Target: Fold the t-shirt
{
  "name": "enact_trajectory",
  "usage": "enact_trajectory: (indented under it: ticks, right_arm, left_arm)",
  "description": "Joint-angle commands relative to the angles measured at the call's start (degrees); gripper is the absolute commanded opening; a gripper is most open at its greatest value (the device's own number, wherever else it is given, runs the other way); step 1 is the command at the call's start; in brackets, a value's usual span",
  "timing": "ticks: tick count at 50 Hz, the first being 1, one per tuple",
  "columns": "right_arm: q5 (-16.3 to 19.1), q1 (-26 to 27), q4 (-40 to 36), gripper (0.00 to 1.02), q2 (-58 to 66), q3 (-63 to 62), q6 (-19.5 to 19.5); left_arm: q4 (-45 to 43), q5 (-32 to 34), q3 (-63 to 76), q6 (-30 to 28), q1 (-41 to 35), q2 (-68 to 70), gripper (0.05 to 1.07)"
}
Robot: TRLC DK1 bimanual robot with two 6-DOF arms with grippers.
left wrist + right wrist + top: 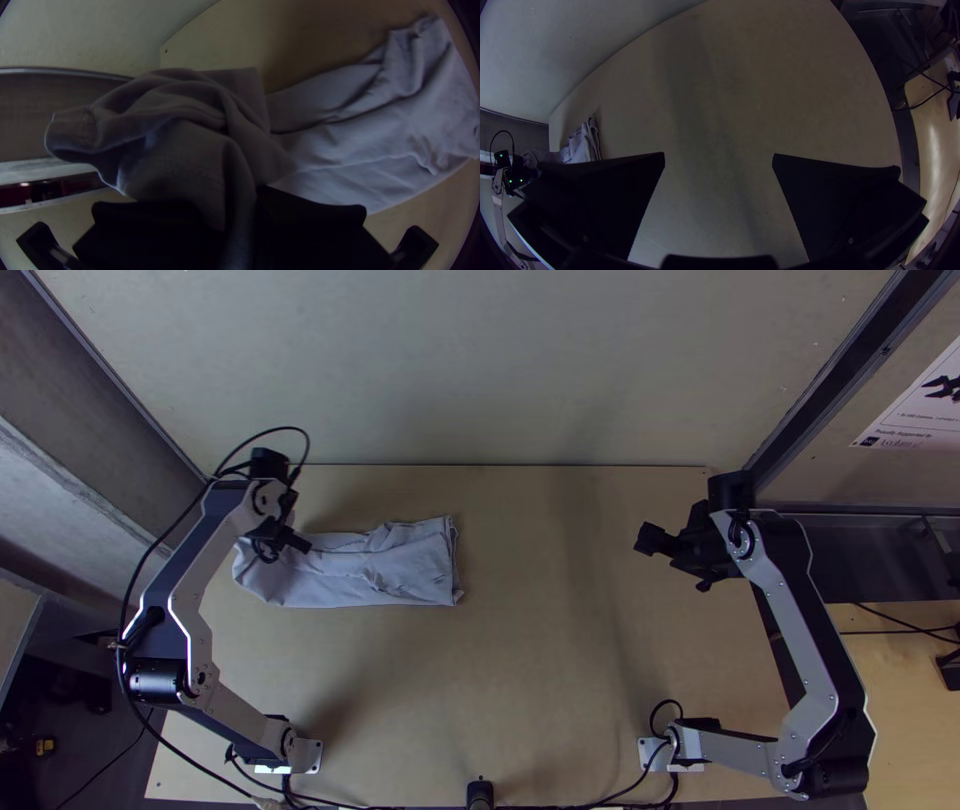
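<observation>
My left gripper [290,542] is over the left end of the light grey t-shirt [390,570], which lies as a narrow folded strip on the left half of the table. In the left wrist view, my left gripper [242,205] is shut on a bunched part of the t-shirt [170,120], lifted toward the camera, while the rest of the shirt stretches flat with wrinkles. On the right side my right gripper [655,540] hangs above bare table, well apart from the cloth. Its fingers stand wide apart in the right wrist view, where my right gripper [719,160] holds nothing.
The wooden table [520,670] has bare surface between the shirt and the right arm, and in front of the shirt. A pale wall panel [480,370] rises behind the table's far edge. Black cables run along the near edge.
</observation>
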State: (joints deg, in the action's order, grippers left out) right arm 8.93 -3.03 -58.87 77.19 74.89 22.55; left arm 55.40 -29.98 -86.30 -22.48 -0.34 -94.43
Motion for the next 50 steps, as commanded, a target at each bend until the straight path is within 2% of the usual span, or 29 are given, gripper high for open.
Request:
enact_trajectory:
  ticks: [1, 15, 25, 33, 37, 41, 43, 44, 45, 48, 50]
  right_arm:
    - [1.1, 1.1, 0.2, 0.99, -1.8, -2.0, 1.0]
    - [2.1, 3.5, 0.9, 0.99, -4.0, -4.9, 0.7]
    - [2.8, 6.1, 1.4, 0.99, -6.4, -7.2, -0.4]
    - [3.6, 8.7, 1.4, 0.99, -8.4, -9.4, -2.0]
    - [3.6, 9.6, 1.4, 0.99, -9.2, -10.6, -2.5]
    - [4.0, 10.2, 1.4, 0.99, -10.0, -11.5, -2.8]
    - [4.1, 10.4, 1.4, 0.99, -10.5, -12.1, -3.0]
    - [4.1, 10.6, 1.4, 0.99, -10.7, -12.3, -3.0]
    - [4.1, 10.7, 1.4, 0.99, -10.8, -12.6, -3.1]
    - [4.1, 11.1, 1.4, 0.99, -11.4, -13.4, -3.4]
    - [4.1, 11.2, 1.4, 0.99, -11.7, -13.9, -3.5]
  left_arm:
    - [3.8, -1.5, -3.1, 3.1, -5.4, 1.3, 0.08]
    - [12.5, -0.9, -10.7, 12.5, -18.1, -5.6, 0.08]
    - [15.1, -0.3, -14.6, 15.9, -22.4, -11.4, 0.08]
    - [16.6, 4.8, -18.5, 18.9, -24.9, -14.8, 0.08]
    - [19.1, 10.7, -22.8, 21.7, -25.7, -17.5, 0.08]
    - [21.3, 12.8, -27.5, 24.5, -26.4, -21.1, 0.11]
    - [22.4, 12.8, -30.1, 25.8, -26.8, -22.8, 0.23]
    - [23.0, 12.9, -31.6, 26.9, -27.0, -23.8, 0.36]
    - [23.7, 13.0, -33.0, 27.6, -27.4, -24.7, 0.50]
    - [24.5, 15.1, -36.7, 29.7, -28.0, -26.9, 1.05]
    - [24.6, 17.7, -39.2, 30.7, -28.0, -28.5, 1.03]
